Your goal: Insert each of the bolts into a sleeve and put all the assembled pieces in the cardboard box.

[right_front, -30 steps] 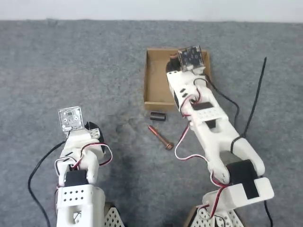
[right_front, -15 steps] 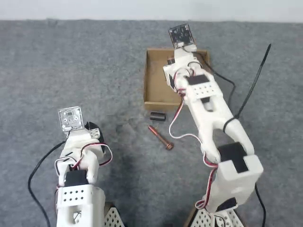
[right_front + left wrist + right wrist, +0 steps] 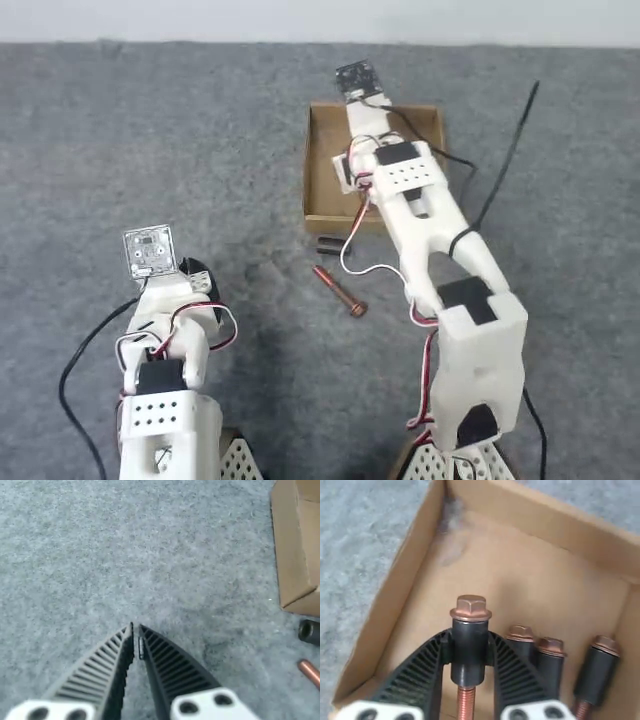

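Where the right fingers (image 3: 422, 677) clamp, the sleeved bolt (image 3: 469, 645) sits between them.

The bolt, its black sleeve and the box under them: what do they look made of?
The bolt looks like metal with a copper-coloured finish: shiny hex head, threaded shank. The sleeve looks like matte black plastic or rubber; its smooth, dull surface leaves that open. The box is plain brown cardboard, with thin folded walls and a matte face.
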Robot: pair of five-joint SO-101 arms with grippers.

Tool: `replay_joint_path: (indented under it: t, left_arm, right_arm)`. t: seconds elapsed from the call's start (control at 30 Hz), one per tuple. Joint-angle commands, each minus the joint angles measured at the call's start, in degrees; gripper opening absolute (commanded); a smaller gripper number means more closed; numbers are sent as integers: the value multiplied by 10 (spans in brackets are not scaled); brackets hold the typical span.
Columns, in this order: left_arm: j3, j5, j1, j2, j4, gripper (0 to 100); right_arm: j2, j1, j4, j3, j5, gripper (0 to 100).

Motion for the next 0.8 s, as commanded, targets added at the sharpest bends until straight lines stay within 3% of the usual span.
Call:
replay_joint_path:
  t: [0.0, 0.2, 0.37, 0.77]
  left_arm:
    - [-7, -9, -3, 4, -16, 11]
    - [-7, -9, -3, 4, -16, 11]
    - [-7, -9, -3, 4, -16, 11]
    - [-7, -9, -3, 4, -16, 11]
  right_arm:
    - [-5, -7, 2, -48, 2, 9]
    - [7, -3, 3, -48, -25, 17]
    - [13, 0, 53, -62, -23, 102]
    - [-22, -2, 92, -98, -26, 73]
